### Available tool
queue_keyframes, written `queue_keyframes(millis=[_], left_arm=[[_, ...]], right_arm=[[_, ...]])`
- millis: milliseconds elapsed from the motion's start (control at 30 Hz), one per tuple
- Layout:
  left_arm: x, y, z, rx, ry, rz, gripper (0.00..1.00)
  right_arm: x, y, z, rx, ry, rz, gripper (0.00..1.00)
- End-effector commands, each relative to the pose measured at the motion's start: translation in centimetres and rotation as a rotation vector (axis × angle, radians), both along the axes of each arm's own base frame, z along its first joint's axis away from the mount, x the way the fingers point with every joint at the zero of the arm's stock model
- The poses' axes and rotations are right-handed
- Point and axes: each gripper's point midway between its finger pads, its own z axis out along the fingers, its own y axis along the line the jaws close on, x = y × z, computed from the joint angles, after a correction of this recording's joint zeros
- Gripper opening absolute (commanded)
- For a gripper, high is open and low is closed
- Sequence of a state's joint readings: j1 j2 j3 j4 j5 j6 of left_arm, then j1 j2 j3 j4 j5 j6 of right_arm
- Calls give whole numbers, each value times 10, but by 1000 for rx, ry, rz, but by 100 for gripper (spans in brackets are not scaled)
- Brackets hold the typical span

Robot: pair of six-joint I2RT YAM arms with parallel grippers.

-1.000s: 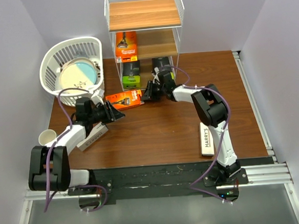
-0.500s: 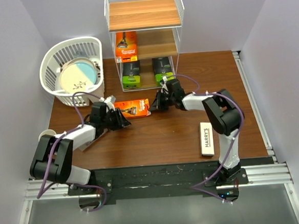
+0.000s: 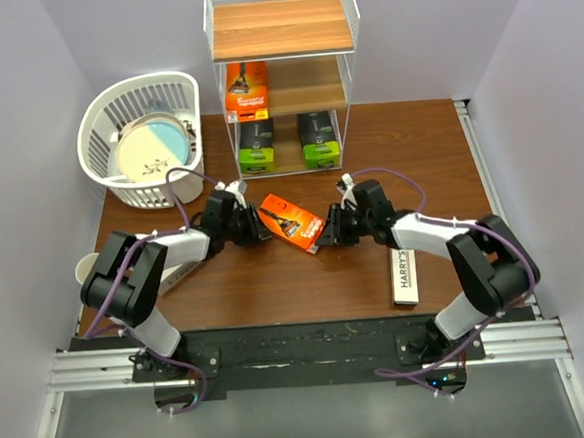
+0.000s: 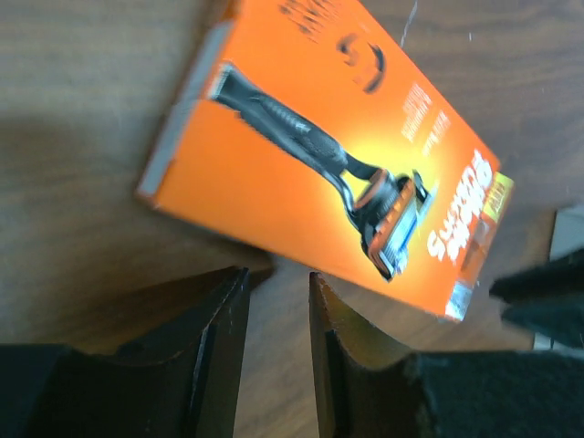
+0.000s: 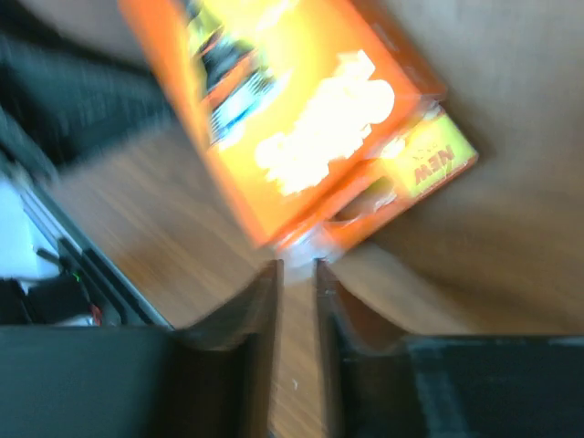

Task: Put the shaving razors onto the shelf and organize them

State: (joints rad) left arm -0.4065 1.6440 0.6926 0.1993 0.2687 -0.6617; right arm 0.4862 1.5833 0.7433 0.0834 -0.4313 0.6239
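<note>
Now orange box (image 3: 293, 222) shifted right — turned diagonal.

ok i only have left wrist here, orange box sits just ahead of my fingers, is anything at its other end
Observer: Yes. The right gripper is at the far end of the orange box, facing the left gripper.
Operator: whats on the shelf right now
Observer: The shelf has a second orange box on its middle board and two black-and-green packs on its bottom board.
Operator: any white boxes on the table
Observer: The HARRY'S box lies on the right side of the table, and another white box lies on the left side.
</note>
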Motion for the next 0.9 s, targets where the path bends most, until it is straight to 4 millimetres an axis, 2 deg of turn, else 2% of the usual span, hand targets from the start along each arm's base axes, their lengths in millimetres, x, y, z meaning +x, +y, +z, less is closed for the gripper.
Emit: queue_keyframes(millis=[0,67,167,200,233,300,333,367,433,467,533,567,633,667,733,800,867], left_arm=[[26,5,2,63,-69,59,39],[22,9,-1,79,-46,65,39],[7,13,5,65,-23,78,42],[4,11,20,20,-45,88,45],[-11,13,13,-1,-22,87,46],[-20,-1,37,-148,-69,70,52],[-35,-4,31,-179,-55,48,53],[-37,-13,41,-225,-90,4,54],[-46,-23,41,-237,-105,-49,57],[-47,-29,44,-268,-106,-66,59],[-50,-43,41,-310,-55,-65,64],[-47,-46,42,-319,-64,-63,65],[-44,-51,35,-319,-38,-39,65],[-40,-50,28,-311,-21,-8,65],[-31,-50,29,-297,-40,14,64],[-26,-47,26,-269,-51,22,63],[-17,-43,29,-259,-83,32,63]], right_arm=[[-19,-12,8,-42,-101,82,42],[-21,-18,13,-64,-152,102,47],[-19,-26,36,-85,-224,139,49],[-19,-32,40,-98,-219,139,49],[-11,-33,55,-102,-263,141,48],[6,-45,61,-136,-304,99,48],[17,-46,64,-137,-317,82,48],[25,-46,65,-131,-321,62,48],[46,-43,69,-107,-350,33,50],[51,-40,57,-106,-316,28,53],[68,-30,60,-70,-344,21,58],[71,-26,46,-61,-294,6,61],[83,-19,44,-35,-285,-8,64],[85,-17,30,-39,-247,-14,65],[86,-12,21,-27,-214,-6,65],[81,-8,6,-33,-151,-1,64],[71,-2,0,-26,-115,14,63]])
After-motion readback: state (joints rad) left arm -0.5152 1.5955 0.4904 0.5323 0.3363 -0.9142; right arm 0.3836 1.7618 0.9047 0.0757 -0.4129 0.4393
